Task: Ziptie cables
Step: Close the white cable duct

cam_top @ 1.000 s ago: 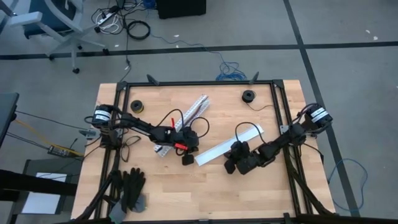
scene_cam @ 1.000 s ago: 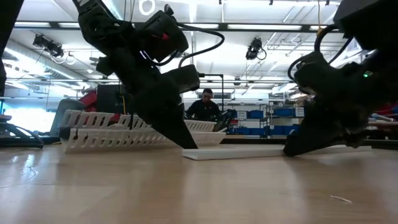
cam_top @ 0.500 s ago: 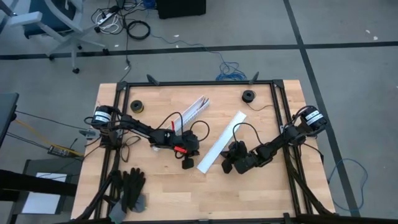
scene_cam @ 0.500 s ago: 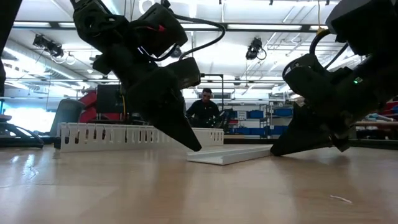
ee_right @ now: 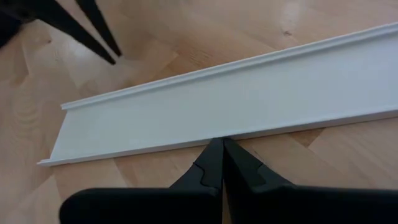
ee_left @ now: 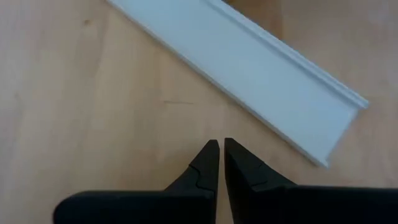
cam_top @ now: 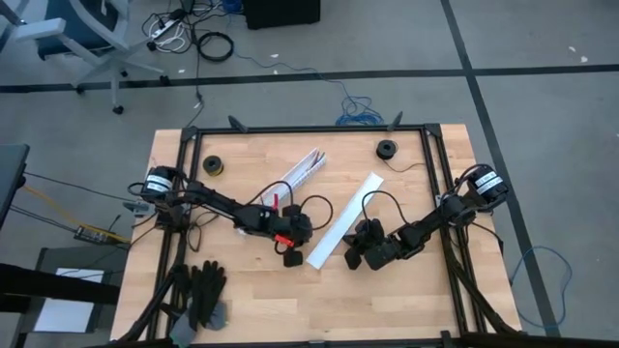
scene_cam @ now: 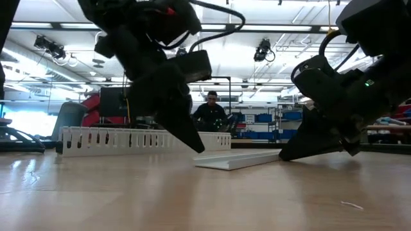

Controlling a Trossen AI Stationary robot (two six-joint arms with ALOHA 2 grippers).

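Note:
Cables show in the high and low views. A flat white plastic strip (cam_top: 343, 220) lies aslant on the wooden table, and a white slotted channel (cam_top: 302, 168) lies farther back. My left gripper (ee_left: 217, 143) is shut and hangs a little above the wood just short of the strip's near end (ee_left: 339, 140), touching nothing. My right gripper (ee_right: 217, 142) is shut, its tips at the strip's long edge on the table's right side. My right gripper rests its shut fingertips (ee_right: 214, 155) against the strip's long raised edge (ee_right: 186, 142), in the half nearer the table's front. The fingers slant down from the table's right and stand across the strip. The strip lies flat on the wood.
Two black rolls (cam_top: 213, 166) (cam_top: 387, 148) sit near the far edge. Dark gloves (cam_top: 200, 290) lie at the near left corner. The table's black frame (cam_top: 309, 129) runs along its edges. Beyond the table, in the low view, a person (scene_cam: 210, 112) sits.
The white strip has turned about on the table: its far end swung toward the far edge while its near end stayed close to where it was, with my right gripper's shut tips at its edge. My left gripper moved toward the table's right and near side, rising slightly.

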